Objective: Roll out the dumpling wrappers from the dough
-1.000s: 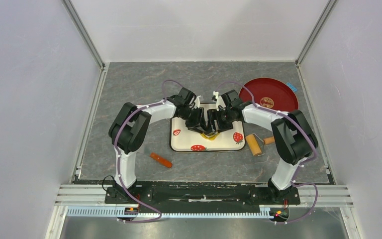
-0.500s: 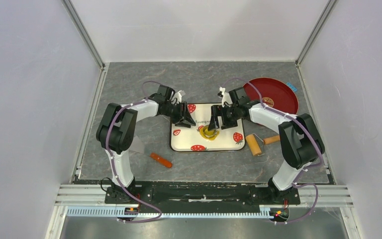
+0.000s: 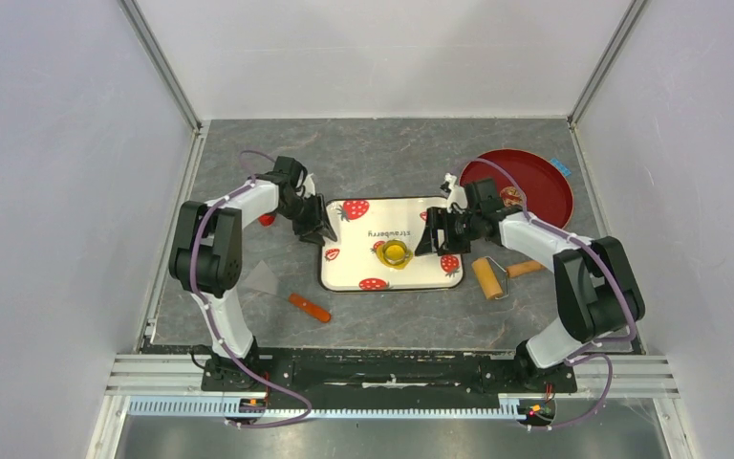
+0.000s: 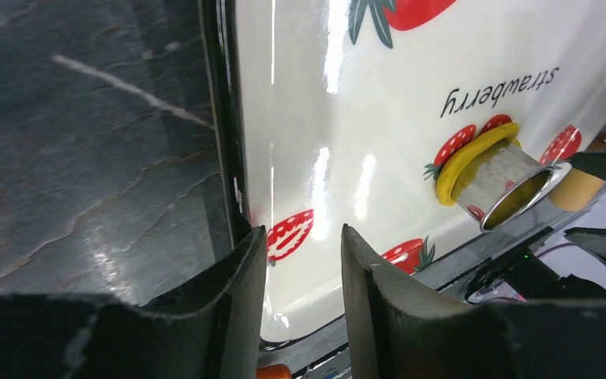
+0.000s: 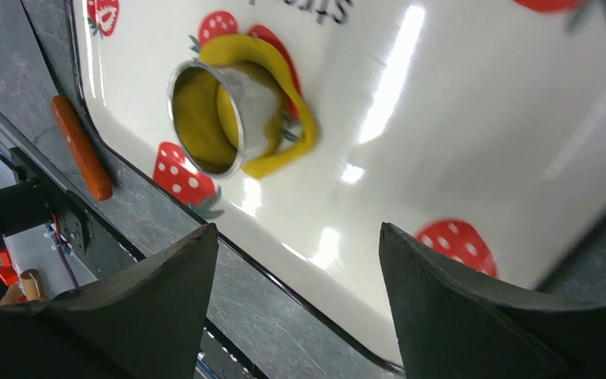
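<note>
A metal ring cutter stands on the white strawberry tray, pressed into the yellow dough. In the right wrist view the dough lies as a collar round the cutter, and more yellow shows inside the ring. I cannot tell whether that is a separate wrapper. In the left wrist view the cutter and dough are far right. My left gripper is open and empty at the tray's left edge. My right gripper is open and empty right of the cutter.
A red plate lies at the back right. A tan wooden roller lies right of the tray. An orange tool lies in front of the tray. A pale scraper and a small red thing lie left.
Both grippers have drawn apart from the cutter, the left to the tray's left edge and the right to the right. The cutter and dough now show uncovered. The tray has slid slightly left.
</note>
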Robot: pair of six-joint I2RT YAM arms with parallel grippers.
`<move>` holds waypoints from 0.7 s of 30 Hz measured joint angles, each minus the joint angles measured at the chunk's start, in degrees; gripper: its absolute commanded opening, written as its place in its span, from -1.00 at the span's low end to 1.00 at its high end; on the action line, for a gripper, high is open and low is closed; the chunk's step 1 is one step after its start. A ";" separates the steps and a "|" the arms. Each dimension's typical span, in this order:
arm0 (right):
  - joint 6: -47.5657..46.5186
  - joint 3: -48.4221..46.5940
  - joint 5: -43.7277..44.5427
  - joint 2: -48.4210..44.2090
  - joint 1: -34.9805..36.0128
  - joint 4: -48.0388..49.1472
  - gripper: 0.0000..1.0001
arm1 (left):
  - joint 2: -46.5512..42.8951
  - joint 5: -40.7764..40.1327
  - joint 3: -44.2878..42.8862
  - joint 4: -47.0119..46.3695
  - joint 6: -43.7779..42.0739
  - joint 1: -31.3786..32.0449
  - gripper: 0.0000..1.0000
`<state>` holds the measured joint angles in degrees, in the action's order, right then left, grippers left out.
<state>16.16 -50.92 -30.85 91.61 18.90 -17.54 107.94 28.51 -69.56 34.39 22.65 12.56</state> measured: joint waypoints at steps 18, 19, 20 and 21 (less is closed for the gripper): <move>1.57 6.43 -3.26 -2.80 -3.82 3.58 0.17 | -2.08 -0.09 -0.48 1.84 -4.15 -3.28 -0.11; 1.81 6.43 -3.26 -2.34 -3.65 3.93 0.16 | -3.21 -0.85 -0.24 1.62 -4.17 -3.82 -0.11; 1.92 6.43 -3.26 -1.73 -3.54 4.15 0.15 | -4.48 -2.16 0.02 1.49 -4.17 -4.35 -0.12; 2.12 6.40 -3.21 -1.01 -3.32 4.35 0.15 | -5.53 -3.48 0.17 1.46 -4.17 -4.68 -0.11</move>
<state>18.28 -44.51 -34.06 90.61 15.57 -13.19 102.41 25.04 -69.38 35.86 18.48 7.88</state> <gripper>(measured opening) 0.584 0.444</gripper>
